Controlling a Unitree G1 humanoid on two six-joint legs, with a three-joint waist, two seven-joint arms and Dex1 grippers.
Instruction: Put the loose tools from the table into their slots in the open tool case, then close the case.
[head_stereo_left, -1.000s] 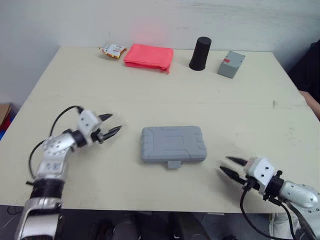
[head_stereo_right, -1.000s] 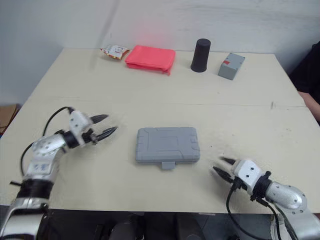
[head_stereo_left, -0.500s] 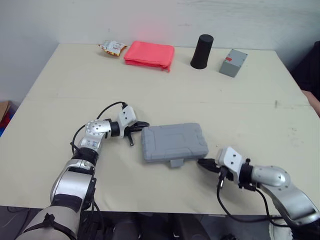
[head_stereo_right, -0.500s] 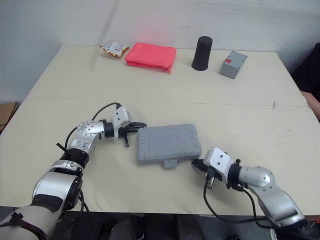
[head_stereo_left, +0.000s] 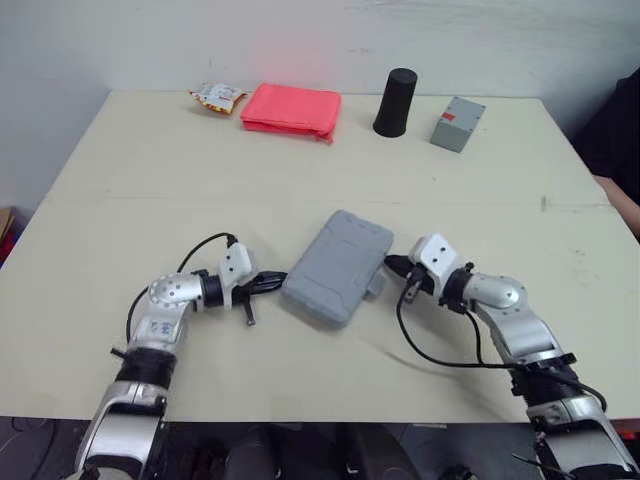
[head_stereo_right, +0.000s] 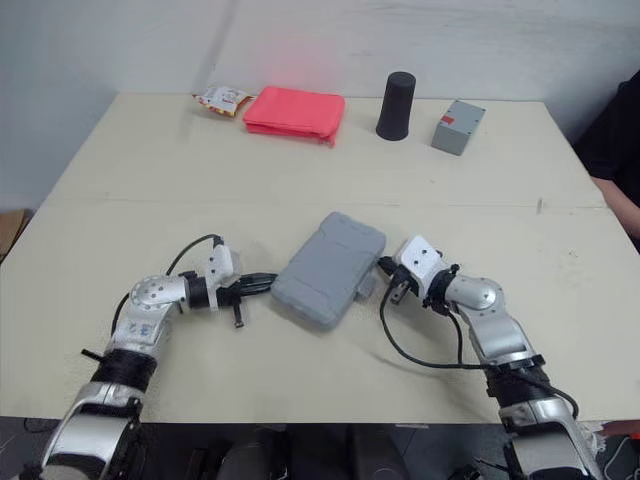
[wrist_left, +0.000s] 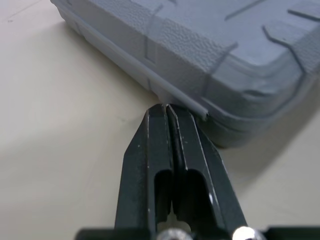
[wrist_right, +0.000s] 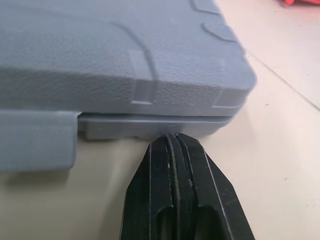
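Case: grey ribbed plastic tool case (head_stereo_left: 338, 265), lid down, askew.
My left pincer (wrist_left: 167, 107), right pincer (wrist_right: 174, 136): pressed together, tips touching its edges.
Care: nudge evenly, low.

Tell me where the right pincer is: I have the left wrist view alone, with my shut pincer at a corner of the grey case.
Observer: The right pincer is shut, its tips at the opposite side of the case, beside the latch tab.
Operator: How does the case lie on the table?
Observer: Closed, lid up, turned diagonally between the right pincer and the left pincer.
Operator: Anything else on the table?
Observer: Along the far edge: a snack packet, a red pouch, a black cup and a small grey box.
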